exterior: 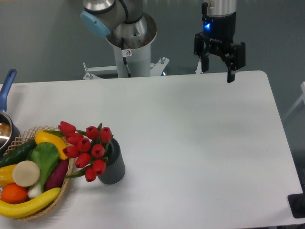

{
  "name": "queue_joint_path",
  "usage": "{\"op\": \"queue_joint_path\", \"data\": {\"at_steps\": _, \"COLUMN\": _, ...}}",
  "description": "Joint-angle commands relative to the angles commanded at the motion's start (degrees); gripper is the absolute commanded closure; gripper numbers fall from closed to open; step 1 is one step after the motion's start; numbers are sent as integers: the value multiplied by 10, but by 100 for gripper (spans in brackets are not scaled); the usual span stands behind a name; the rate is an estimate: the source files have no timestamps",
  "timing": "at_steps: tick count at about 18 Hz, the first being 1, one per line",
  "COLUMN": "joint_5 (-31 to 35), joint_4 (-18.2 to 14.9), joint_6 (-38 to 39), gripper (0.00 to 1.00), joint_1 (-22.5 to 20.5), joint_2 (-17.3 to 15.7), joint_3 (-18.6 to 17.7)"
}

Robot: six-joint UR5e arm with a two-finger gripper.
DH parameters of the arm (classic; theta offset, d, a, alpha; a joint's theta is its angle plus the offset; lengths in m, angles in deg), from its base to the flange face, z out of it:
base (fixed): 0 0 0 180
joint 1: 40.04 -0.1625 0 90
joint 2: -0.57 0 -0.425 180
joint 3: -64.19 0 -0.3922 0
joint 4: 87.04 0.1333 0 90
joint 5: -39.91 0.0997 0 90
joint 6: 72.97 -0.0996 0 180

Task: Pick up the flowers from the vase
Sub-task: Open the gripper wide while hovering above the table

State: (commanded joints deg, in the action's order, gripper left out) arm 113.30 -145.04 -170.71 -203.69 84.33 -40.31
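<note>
The flowers (87,149), a bunch of red tulip buds with green leaves, stand in the vase (114,165), a small dark grey ribbed cylinder at the table's front left. The bunch leans left, out over the basket's rim. My gripper (218,71) hangs at the table's far edge on the right, well away from the flowers. Its two black fingers (230,74) point down and stand apart, open, with nothing between them.
A wicker basket (67,188) of colourful fruit and vegetables sits directly left of the vase, touching the flowers. A metal pot with a blue handle (6,85) is at the left edge. The arm's base (129,45) rises behind the table.
</note>
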Motion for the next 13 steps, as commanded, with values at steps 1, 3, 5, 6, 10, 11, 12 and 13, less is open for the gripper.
{"op": "queue_joint_path", "data": {"at_steps": 1, "joint_5": 0, "joint_4": 3, "joint_6": 0, "gripper": 0, "joint_1": 0, "joint_2": 1, "joint_3": -2}}
{"op": "queue_joint_path", "data": {"at_steps": 3, "joint_5": -3, "joint_4": 1, "joint_6": 1, "gripper": 0, "joint_1": 1, "joint_2": 0, "joint_3": -3}}
{"op": "queue_joint_path", "data": {"at_steps": 5, "joint_5": -3, "joint_4": -2, "joint_6": 7, "gripper": 0, "joint_1": 3, "joint_2": -1, "joint_3": -5}}
{"op": "queue_joint_path", "data": {"at_steps": 6, "joint_5": -8, "joint_4": 0, "joint_6": 21, "gripper": 0, "joint_1": 3, "joint_2": -3, "joint_3": -10}}
{"op": "queue_joint_path", "data": {"at_steps": 10, "joint_5": -80, "joint_4": 4, "joint_6": 148, "gripper": 0, "joint_1": 1, "joint_2": -2, "joint_3": -11}}
{"op": "queue_joint_path", "data": {"at_steps": 11, "joint_5": -82, "joint_4": 4, "joint_6": 169, "gripper": 0, "joint_1": 2, "joint_2": -2, "joint_3": -12}}
{"op": "queue_joint_path", "data": {"at_steps": 12, "joint_5": -83, "joint_4": 4, "joint_6": 179, "gripper": 0, "joint_1": 4, "joint_2": -2, "joint_3": -12}}
{"op": "queue_joint_path", "data": {"at_steps": 13, "joint_5": -85, "joint_4": 4, "joint_6": 186, "gripper": 0, "joint_1": 5, "joint_2": -3, "joint_3": -12}}
